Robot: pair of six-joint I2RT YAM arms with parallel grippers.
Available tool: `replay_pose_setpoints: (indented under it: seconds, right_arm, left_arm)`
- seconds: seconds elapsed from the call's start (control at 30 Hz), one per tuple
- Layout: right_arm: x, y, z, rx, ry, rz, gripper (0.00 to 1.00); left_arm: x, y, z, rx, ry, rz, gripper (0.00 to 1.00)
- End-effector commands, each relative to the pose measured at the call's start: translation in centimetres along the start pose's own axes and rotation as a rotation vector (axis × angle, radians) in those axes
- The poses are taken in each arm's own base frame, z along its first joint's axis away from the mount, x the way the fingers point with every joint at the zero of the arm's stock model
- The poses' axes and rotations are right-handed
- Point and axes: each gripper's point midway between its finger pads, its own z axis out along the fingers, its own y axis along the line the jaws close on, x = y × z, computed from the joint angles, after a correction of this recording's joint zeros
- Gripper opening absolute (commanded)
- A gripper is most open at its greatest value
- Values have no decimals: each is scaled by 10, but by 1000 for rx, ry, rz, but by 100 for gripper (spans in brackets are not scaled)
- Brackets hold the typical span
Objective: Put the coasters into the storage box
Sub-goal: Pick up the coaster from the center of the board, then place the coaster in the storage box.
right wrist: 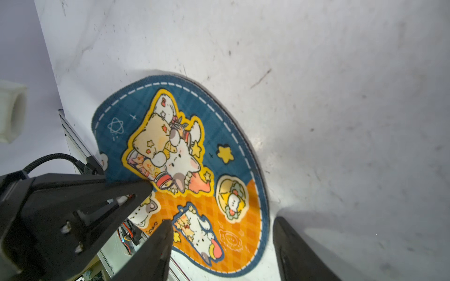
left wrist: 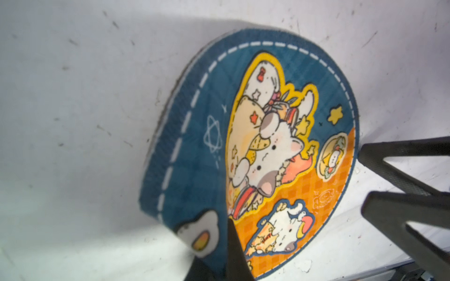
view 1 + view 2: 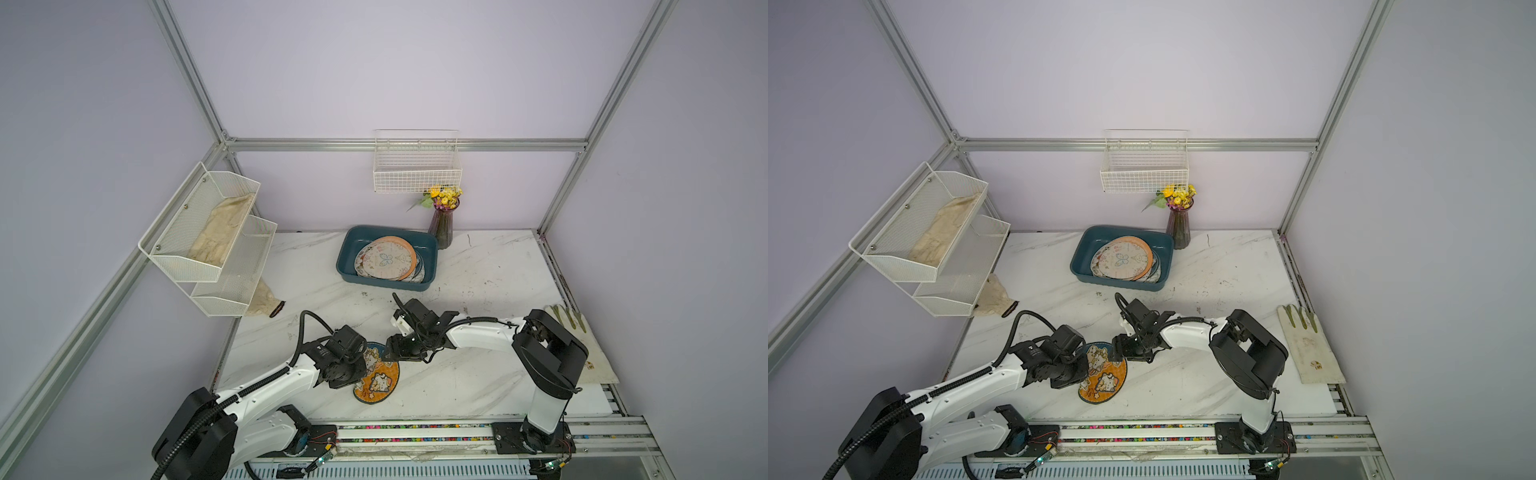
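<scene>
table (image 3: 478, 299): you are working on a white marble-look top, scuffed and marked, inside a metal frame with lilac walls
shelf (image 3: 208, 241): on your left, a white mesh shelf of two tiers hangs tilted off the frame, with a beige cloth (image 3: 220, 232) lying in its upper tier
basket (image 3: 417, 166): a white wire basket hangs on the back wall, above the box and the vase
box (image 3: 353, 243): the dark teal box sits at the back of the table near the middle, well apart from both your arms
stack (image 3: 386, 259): several coasters lie overlapped inside the box, toward its right end; the top one is cream with a butterfly, over an orange one
vase (image 3: 443, 226): a purple glass vase of yellow flowers stands just beside the box's back right corner
blue and orange coaster (image 3: 380, 380): your one loose mat, printed with cartoon cats, is at the front of the table between your two arms; the wrist views show it tilted, with shadow under it
left pincer (image 2: 226, 226): yours is clenched on the rim of the blue and orange coaster, one finger across the printed face
right pincer (image 1: 224, 226): its jaws stand apart with nothing between them, the tips just beside the mat's opposite rim; you cannot tell whether they touch it
</scene>
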Motion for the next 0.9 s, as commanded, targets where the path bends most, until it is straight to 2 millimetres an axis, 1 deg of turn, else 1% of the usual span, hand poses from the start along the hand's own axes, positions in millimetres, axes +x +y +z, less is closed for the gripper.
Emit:
replay_pose_setpoints:
  seconds: [0.0, 0.13, 0.23, 0.4, 0.53, 0.63, 0.67, 0.77, 0.87]
  right_arm:
    - [2, -14, -5, 35, -10, 43, 69]
    - [-7, -19, -22, 16, -50, 71, 72]
    - [-11, -23, -36, 3, -76, 92, 74]
    - [-14, -37, -57, -12, -117, 135, 75]
    - [-13, -47, -73, -20, -147, 165, 75]
    - [-13, -54, -84, -20, -167, 183, 75]
    - [-13, -56, -88, -20, -174, 189, 76]
    - [-13, -61, -96, -20, -184, 196, 76]
    - [-13, -65, -104, -16, -196, 202, 76]
  left_arm:
    - [-20, -23, -20, 28, -59, 40, 0]
    - [-39, -42, -41, 37, -104, 75, 0]
    - [-57, -62, -60, 52, -146, 109, 0]
    - [-89, -100, -93, 93, -217, 205, 0]
    - [-118, -131, -121, 129, -291, 277, 0]
    - [-140, -153, -138, 145, -318, 329, 0]
    - [-148, -160, -133, 135, -307, 344, 0]
    - [-172, -184, -140, 172, -324, 378, 0]
    - [-196, -208, -140, 211, -328, 402, 0]
